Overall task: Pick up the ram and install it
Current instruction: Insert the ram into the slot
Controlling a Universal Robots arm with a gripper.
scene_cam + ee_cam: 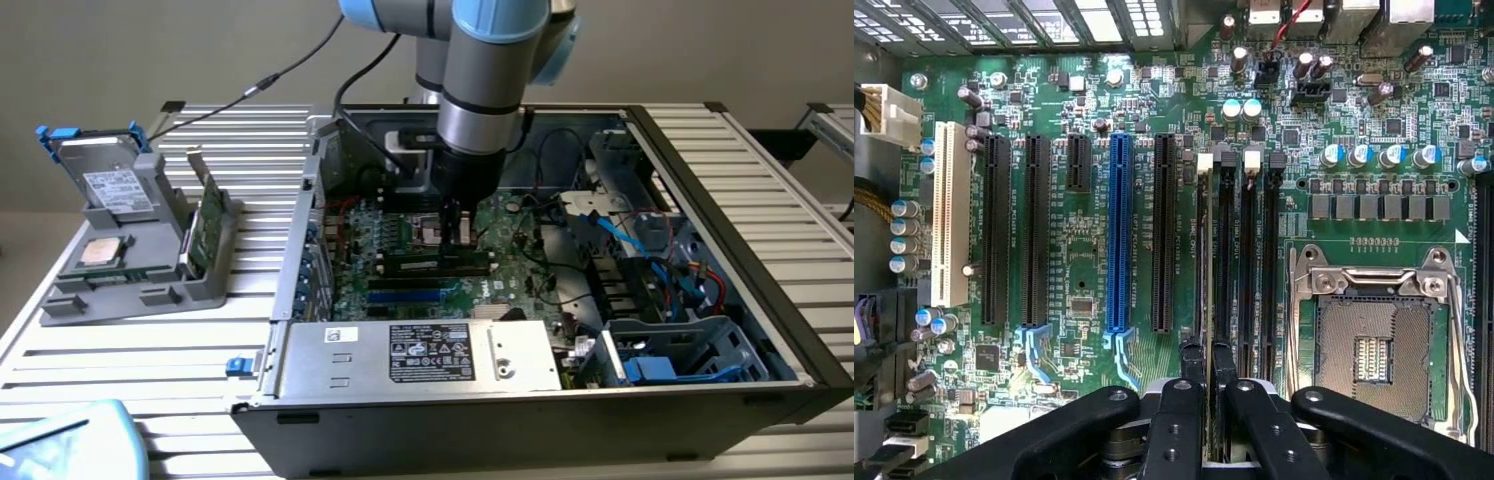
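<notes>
Open black metal computer case [534,430] on slatted silver table [134,370]; green motherboard [400,235] inside, silver power-supply box with black label [420,355] at near edge. Grey-and-blue robot arm [481,90] reaching down into case; black gripper [458,238], fingers drawn close, tips at long narrow green ram stick [434,266] along black slots. At exterior view's left, grey plastic holder [147,285] carrying boxy grey drive with white label [118,190], square silver-topped processor chip [103,250], upright green board [207,225].

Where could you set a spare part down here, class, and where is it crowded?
Bare slatted table borders the grey holder's near side, left of the computer case in the exterior view; another strip runs along the case's right. Inside the case, motherboard, cables and gripper crowd it.
</notes>
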